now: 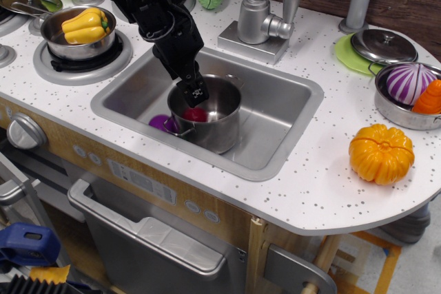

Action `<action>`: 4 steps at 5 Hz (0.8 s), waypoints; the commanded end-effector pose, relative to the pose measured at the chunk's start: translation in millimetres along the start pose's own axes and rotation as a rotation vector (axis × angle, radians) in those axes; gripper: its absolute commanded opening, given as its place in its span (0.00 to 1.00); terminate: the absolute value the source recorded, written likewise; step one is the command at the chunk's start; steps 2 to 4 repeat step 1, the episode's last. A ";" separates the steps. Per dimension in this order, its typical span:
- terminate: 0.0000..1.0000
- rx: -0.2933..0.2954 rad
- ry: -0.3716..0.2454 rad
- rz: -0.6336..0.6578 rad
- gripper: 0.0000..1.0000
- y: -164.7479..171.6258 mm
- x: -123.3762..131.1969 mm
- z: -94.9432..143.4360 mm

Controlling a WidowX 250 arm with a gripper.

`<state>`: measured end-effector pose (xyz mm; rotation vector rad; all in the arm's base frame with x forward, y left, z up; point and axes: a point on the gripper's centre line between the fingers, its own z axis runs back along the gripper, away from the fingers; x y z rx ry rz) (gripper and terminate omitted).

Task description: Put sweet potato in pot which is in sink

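The dark red sweet potato (pixel 195 114) lies inside the shiny steel pot (pixel 213 131), which stands in the steel sink (pixel 275 125). My black gripper (pixel 193 92) hovers over the pot's left rim, just above the sweet potato, with its fingers apart and holding nothing. The arm reaches in from the upper left.
A small purple toy (pixel 162 123) lies in the sink left of the pot. A faucet (pixel 258 15) stands behind the sink. A pan with a yellow pepper (pixel 84 25) is at left, an orange pumpkin (pixel 380 153) and a pan with vegetables (pixel 410 87) at right.
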<state>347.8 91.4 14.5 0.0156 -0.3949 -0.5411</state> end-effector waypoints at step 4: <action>1.00 0.038 -0.031 -0.023 1.00 7.2 9.6 12.6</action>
